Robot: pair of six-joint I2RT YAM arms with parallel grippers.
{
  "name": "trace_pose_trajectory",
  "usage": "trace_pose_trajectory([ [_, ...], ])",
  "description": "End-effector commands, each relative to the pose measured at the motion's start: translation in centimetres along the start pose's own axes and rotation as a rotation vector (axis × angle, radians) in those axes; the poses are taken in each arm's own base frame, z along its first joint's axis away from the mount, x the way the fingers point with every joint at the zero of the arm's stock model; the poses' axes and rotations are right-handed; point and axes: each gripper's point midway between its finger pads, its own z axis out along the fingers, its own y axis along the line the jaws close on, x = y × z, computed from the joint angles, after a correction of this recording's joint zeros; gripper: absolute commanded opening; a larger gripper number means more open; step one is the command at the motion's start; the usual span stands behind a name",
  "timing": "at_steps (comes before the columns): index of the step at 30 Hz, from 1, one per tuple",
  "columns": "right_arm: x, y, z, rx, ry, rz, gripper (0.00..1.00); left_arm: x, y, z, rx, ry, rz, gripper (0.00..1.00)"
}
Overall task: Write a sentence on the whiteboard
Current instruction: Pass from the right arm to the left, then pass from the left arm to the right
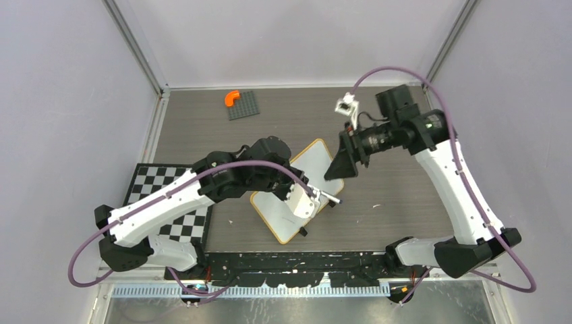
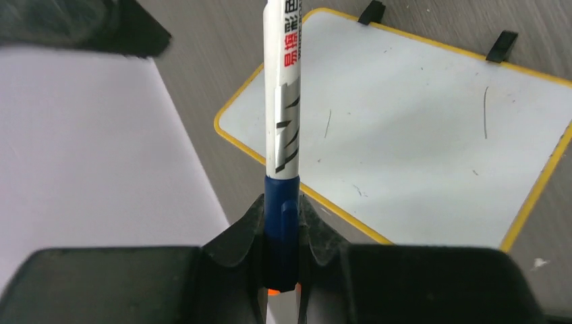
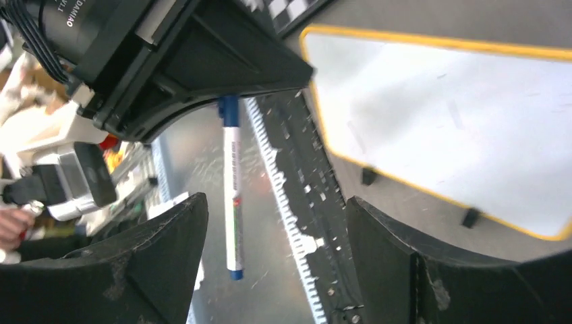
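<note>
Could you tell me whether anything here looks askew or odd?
The whiteboard lies diagonal to the table edges, and it bears only a few faint stray strokes, no writing. Nothing looks spilled or broken.

— Where does the top view sit?
— High above the near edge, facing down over the whole tabletop (image 1: 405, 175).
— And the wrist views?
— Close in, low. Both share the whiteboard (image 2: 418, 135) and marker (image 2: 282, 101).

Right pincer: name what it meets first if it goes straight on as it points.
Probably the marker held by the left pincer: it shows between the fingers of the open right pincer in its wrist view. Depth is unclear; the whiteboard lies to one side.
</note>
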Motion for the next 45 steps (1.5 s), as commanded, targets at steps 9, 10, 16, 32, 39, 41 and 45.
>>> trace_pose_trajectory([
  [9,-1.0,1.9,-1.4,-0.069,-0.062,-0.014,0.79,2.1,0.8,-5.0,-0.084,-0.036,-0.653,0.0],
  [10,-0.8,2.2,-1.2,-0.087,-0.052,-0.014,0.78,2.2,0.7,-4.9,-0.078,-0.027,-0.659,0.0],
  [16,-0.7,2.3,-0.2,-0.109,-0.026,0.001,0.71,1.9,0.4,-4.6,-0.039,-0.038,-0.66,0.0],
  [32,-1.4,3.3,1.4,-0.182,-0.002,0.04,0.41,0.4,1.6,-2.6,0.007,-0.07,-0.67,0.0],
  [39,-1.8,3.0,1.6,-0.172,-0.013,0.047,0.43,-0.2,1.5,-2.2,0.023,-0.067,-0.661,0.0],
  [41,-1.8,3.0,1.6,-0.171,-0.017,0.041,0.41,-0.1,1.6,-2.1,0.026,-0.063,-0.672,0.0],
  [45,-1.9,2.8,1.7,-0.16,-0.023,0.054,0.29,-0.2,1.8,-2.0,0.019,-0.06,-0.704,0.0],
])
